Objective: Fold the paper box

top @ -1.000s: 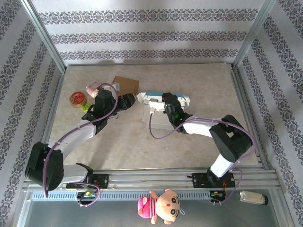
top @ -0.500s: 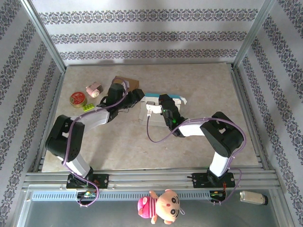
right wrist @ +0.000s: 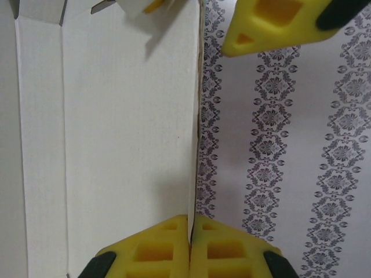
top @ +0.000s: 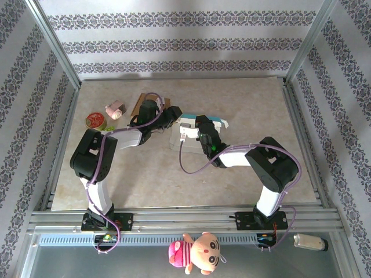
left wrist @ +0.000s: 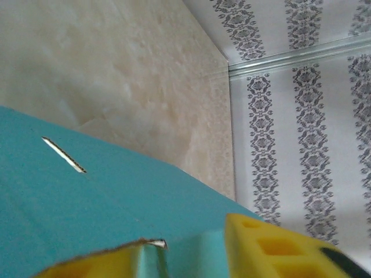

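Paper box [right wrist: 116, 145] wall sits pinched in the right gripper [right wrist: 190, 229], while the left gripper [left wrist: 191, 252] stands parted over its teal panel [left wrist: 87, 202].

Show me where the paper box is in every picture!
Top external: the paper box sits just above the middle of the picture.
Left wrist: its teal side covers the lower left.
Right wrist: its white side covers the left half.
Shared landmark: the patterned wall, behind the box in all three.
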`<state>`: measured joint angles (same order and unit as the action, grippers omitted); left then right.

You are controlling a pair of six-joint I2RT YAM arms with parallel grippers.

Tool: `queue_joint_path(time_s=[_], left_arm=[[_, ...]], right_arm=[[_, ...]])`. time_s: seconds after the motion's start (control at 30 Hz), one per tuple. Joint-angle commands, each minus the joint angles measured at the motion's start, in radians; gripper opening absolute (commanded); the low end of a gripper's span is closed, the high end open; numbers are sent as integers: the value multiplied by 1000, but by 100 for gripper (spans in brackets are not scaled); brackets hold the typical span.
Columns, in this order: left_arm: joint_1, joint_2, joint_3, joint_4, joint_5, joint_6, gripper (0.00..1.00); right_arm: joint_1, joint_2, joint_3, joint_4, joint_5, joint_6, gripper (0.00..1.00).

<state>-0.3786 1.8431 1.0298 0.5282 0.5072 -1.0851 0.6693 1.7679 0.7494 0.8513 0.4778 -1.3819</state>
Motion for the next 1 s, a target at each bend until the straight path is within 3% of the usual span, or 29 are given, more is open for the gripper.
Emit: queue_joint_path(time_s=[0.0,0.13,0.23,0.37,0.53,0.77,0.97], left_arm=[[-6,-149,-44,-57,-98,137,53],[-16,-334,-111,-235,-286,322,62],[-32,-445,-181,-309,-374,443,62],[-44,-539,-297,-316,-361,494,59],[-61,-604,-379,-299,-328,490,55],[-75,-629,-399,-304,-302,449,56],[-73,-579,-400,-353,-364,527,59]], right_arm=[[-17,-39,-2,-60,-27,83,2],[-35,-73,15,-198,-82,172,3],[-54,-116,85,-469,-179,283,2],[-98,-183,197,-776,-327,416,3],[-121,-232,324,-996,-386,463,5],[-140,-219,559,-1422,-518,532,6],[-139,-154,569,-1398,-425,531,6]])
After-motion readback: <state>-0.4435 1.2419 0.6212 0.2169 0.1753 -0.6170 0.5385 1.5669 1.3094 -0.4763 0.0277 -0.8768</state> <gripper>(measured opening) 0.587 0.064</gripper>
